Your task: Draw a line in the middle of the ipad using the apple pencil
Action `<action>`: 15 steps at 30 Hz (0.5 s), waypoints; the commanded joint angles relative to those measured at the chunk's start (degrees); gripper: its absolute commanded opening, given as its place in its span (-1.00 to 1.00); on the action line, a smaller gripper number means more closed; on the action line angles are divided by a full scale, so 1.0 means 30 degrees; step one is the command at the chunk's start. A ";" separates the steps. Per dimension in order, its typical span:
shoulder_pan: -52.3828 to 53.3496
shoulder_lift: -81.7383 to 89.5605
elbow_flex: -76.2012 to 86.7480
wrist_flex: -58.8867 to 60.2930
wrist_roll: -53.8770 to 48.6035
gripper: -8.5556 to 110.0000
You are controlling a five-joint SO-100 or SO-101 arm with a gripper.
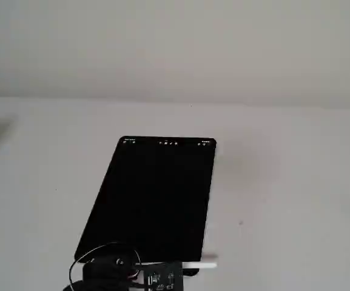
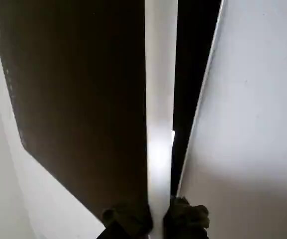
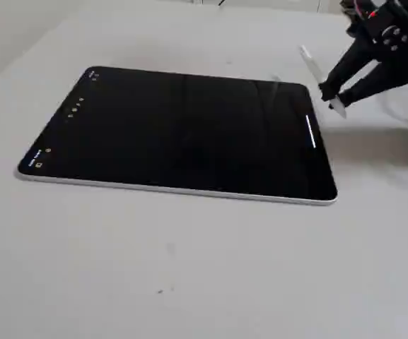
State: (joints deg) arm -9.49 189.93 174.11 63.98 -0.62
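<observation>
Apple pencil [image 3: 322, 80] sits pinched between your gripper [image 3: 334, 92] fingers, its tip lifted just off the ipad [image 3: 175, 131] edge, beside the white line [image 3: 310, 132] you see

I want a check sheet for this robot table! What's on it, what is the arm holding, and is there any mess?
Surface: plain white table, bare apart from small specks.
Job's things: black ipad lies flat; short white line near its edge by the arm; apple pencil lifted, tilted.
Clutter: nothing seen.
Grippers: gripper, jaws shut on the pencil.
Cables: black cable looped at the arm.
Surroundings: white wall.
</observation>
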 commanded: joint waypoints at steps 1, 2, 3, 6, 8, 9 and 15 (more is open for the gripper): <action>0.0234 0.0176 -0.0059 -0.0117 -0.0059 -0.86; 0.0234 0.0176 -0.0059 -0.0117 -0.0059 -0.86; 0.0234 0.0176 -0.0059 -0.0117 -0.0059 -0.86; 0.0234 0.0176 -0.0059 -0.0117 -0.0059 -0.86; 0.0146 0.0176 -0.0059 -0.0117 -0.0117 -0.86; 0.0059 0.0176 -0.0059 -0.0117 -0.0205 -0.86; -0.0117 0.0176 0.0059 -0.0645 -0.0586 -0.85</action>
State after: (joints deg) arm -9.58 189.93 174.64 63.90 -0.79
